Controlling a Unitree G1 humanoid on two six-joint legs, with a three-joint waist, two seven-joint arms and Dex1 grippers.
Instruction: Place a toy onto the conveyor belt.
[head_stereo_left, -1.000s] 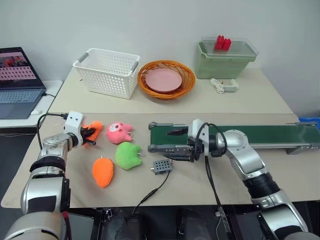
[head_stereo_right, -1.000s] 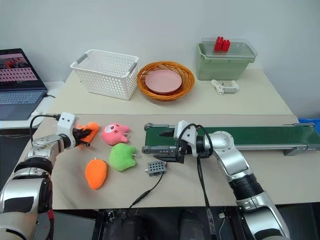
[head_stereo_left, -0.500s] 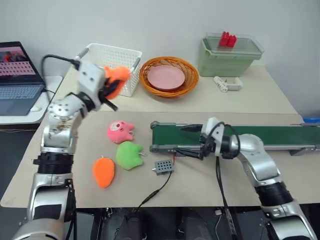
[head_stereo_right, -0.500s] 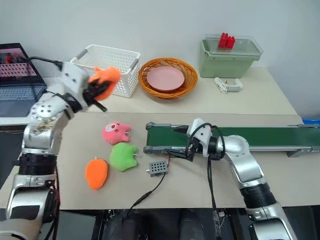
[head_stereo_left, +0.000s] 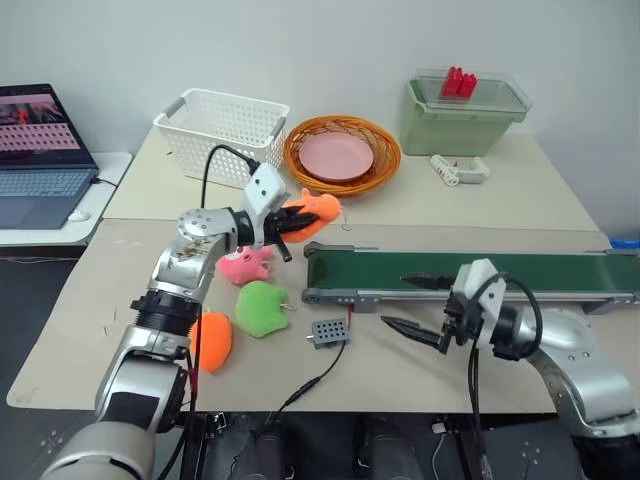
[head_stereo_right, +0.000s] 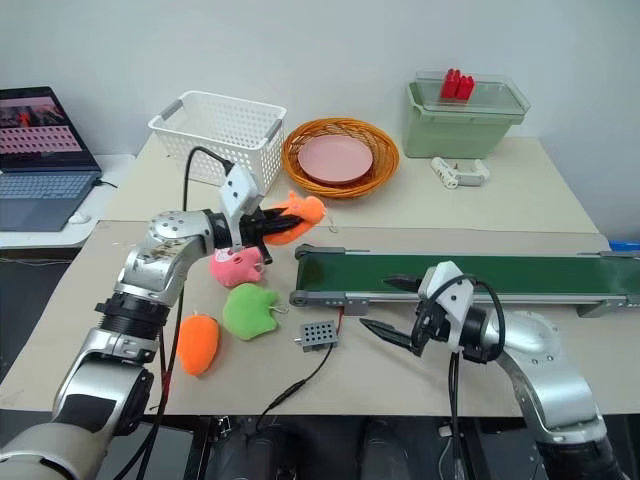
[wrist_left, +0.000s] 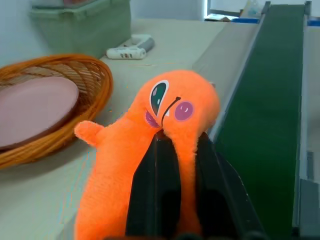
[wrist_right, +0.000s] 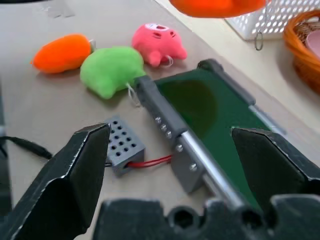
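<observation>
Head view: left pincer (head_stereo_left: 290, 226) clamped on toy (head_stereo_left: 312, 210), held in air just beside near end of conveyor belt (head_stereo_left: 520, 272), above desk (head_stereo_left: 500, 190). Right pincer (head_stereo_left: 412, 304) spread wide, empty, at belt's front edge.
Left wrist view: toy (wrist_left: 160, 130) pinched between fingers (wrist_left: 160, 200), belt (wrist_left: 265, 110) alongside.
Right wrist view: belt end (wrist_right: 200, 105), grey box (wrist_right: 121, 145), pink plush (wrist_right: 157, 42), green plush (wrist_right: 110, 70), carrot plush (wrist_right: 60, 51).

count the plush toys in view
4: the orange toy held in the left pincer above the belt's end, and pink, green and carrot-shaped orange plush on the table.
</observation>
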